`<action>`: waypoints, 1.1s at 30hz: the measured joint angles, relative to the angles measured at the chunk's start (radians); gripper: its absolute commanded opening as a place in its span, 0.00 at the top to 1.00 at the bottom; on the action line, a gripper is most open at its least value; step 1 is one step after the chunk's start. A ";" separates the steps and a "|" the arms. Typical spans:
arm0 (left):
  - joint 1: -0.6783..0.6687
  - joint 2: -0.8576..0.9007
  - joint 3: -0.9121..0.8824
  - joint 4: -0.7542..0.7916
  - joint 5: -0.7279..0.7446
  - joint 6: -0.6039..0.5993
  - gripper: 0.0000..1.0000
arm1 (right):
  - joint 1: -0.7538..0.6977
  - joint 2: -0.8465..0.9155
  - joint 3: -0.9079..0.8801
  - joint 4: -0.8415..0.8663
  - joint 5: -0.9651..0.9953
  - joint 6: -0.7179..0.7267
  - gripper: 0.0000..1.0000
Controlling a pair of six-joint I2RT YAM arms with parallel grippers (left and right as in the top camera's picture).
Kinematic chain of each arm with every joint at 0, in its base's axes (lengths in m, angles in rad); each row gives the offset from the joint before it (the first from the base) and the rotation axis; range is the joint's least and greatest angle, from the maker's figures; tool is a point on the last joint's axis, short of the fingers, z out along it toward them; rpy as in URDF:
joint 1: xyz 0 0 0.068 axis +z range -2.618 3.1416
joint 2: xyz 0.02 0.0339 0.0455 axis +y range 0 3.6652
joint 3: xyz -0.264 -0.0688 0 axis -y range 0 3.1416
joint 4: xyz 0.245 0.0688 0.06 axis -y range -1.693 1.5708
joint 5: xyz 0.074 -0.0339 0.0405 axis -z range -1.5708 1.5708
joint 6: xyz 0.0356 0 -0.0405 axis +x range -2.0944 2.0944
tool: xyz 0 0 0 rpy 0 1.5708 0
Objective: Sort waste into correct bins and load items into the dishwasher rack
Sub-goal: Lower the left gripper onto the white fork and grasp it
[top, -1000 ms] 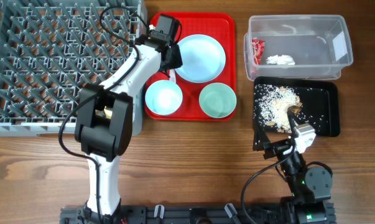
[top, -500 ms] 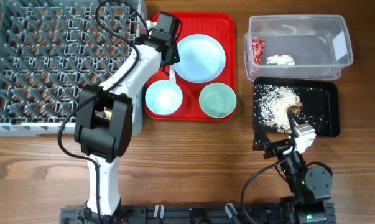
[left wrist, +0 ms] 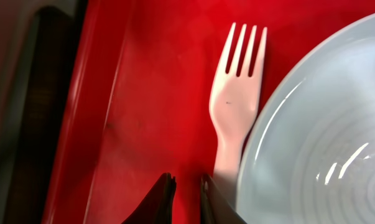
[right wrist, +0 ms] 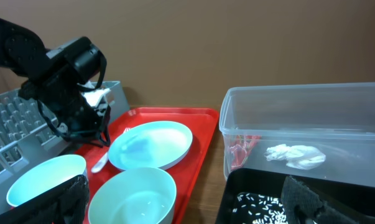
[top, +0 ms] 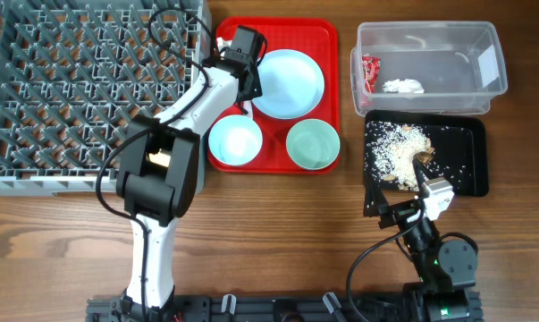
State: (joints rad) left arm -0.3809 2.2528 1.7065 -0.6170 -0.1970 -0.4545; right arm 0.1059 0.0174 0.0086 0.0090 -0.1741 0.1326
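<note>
White fork (left wrist: 237, 93), red tray's (left wrist: 143, 93) left edge: probably light, bendy, slippery; take mid-handle; left gripper (left wrist: 186, 196) jaws nearly together alongside, right gripper (right wrist: 184, 202) jaws apart.

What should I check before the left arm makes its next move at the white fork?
1. Left gripper at the fork handle: ok, it sits beside the handle's middle.
2. Fork between the jaws: cannot tell; the jaws are almost together and the handle looks to be beside one finger.
3. Fork free of the plate: cannot tell; the rim covers the handle's edge.
4. Room in the dishwasher rack: ok, no dishes in it.
5. Right gripper out of the way: ok, open by the black tray, away from the red tray.
</note>
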 measured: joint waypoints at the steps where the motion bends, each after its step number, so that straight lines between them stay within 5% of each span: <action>1: -0.002 0.003 0.000 0.007 0.003 0.000 0.85 | 0.000 0.000 0.000 0.000 0.000 0.000 0.00; 8: -0.034 0.005 0.000 0.035 0.014 0.008 0.78 | 0.000 0.000 0.000 0.000 0.000 0.000 0.00; 11: -0.048 0.005 0.000 0.034 0.005 0.019 0.54 | 0.000 0.000 0.000 0.000 0.000 0.000 0.00; 15: -0.045 0.005 0.000 0.026 -0.004 0.032 0.43 | 0.000 0.000 0.000 0.000 0.000 0.000 0.00; 28: -0.013 0.011 0.001 0.073 0.053 0.071 0.48 | 0.000 0.000 0.000 0.000 0.000 0.000 0.00; 33: -0.037 0.044 0.016 0.072 0.068 0.120 0.62 | 0.000 0.000 0.000 0.000 0.000 0.000 0.00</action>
State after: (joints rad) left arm -0.4183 2.2971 1.7222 -0.5453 -0.1295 -0.3344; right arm 0.1059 0.0174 0.0086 0.0090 -0.1741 0.1329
